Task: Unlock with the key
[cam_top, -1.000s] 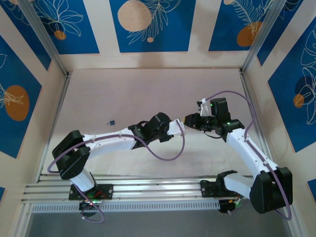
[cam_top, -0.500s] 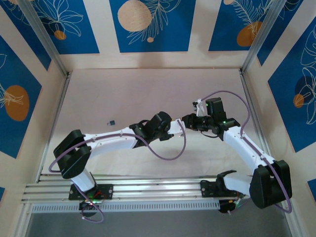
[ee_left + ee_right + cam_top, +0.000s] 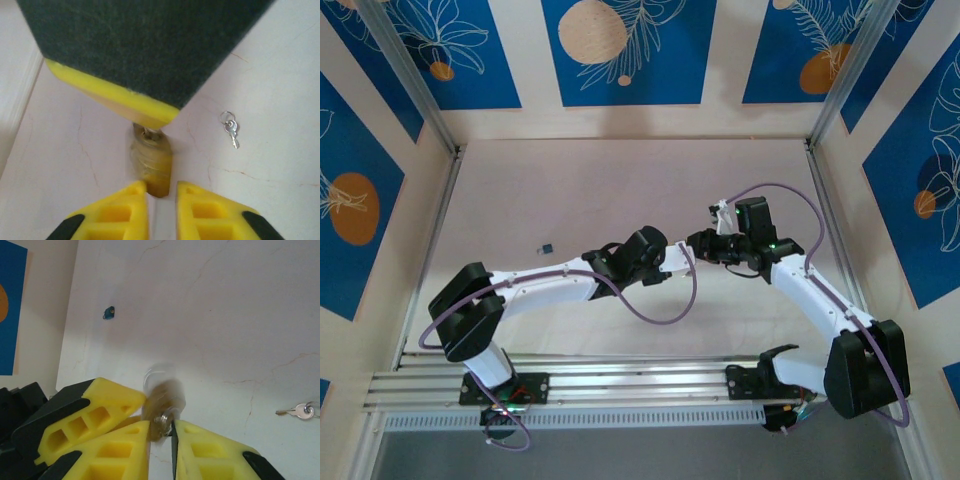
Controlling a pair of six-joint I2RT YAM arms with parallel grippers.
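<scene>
Two grippers meet nose to nose above the middle of the table [image 3: 570,180], a bit nearer its right edge. The left gripper [image 3: 160,187] has its fingers pressed close, pinching the end of a small brass padlock [image 3: 151,162] that faces away from the keyhole. The right gripper [image 3: 161,426] is also pinched, on what looks like the silver head of the key [image 3: 162,418], which sits in the lock. The lock is held off the surface between the two tools. It is blurred in both wrist views, so I can't tell how deep the key sits.

A ring of spare keys [image 3: 230,127] lies flat on the table just beside the action, untouched. A small blue bit [image 3: 109,313] lies well apart, toward the left edge.

Step in hand, my read: turning the key.

To do it well:
- Keep the left grip firm so the lock body doesn't spin along with the key.
- Roll the right wrist about the key's own axis, with no sideways push.
- Don't pull back while turning, because the thin key head could slip out of the pads.
- Keep both tools in line and watch the shackle for release.
</scene>
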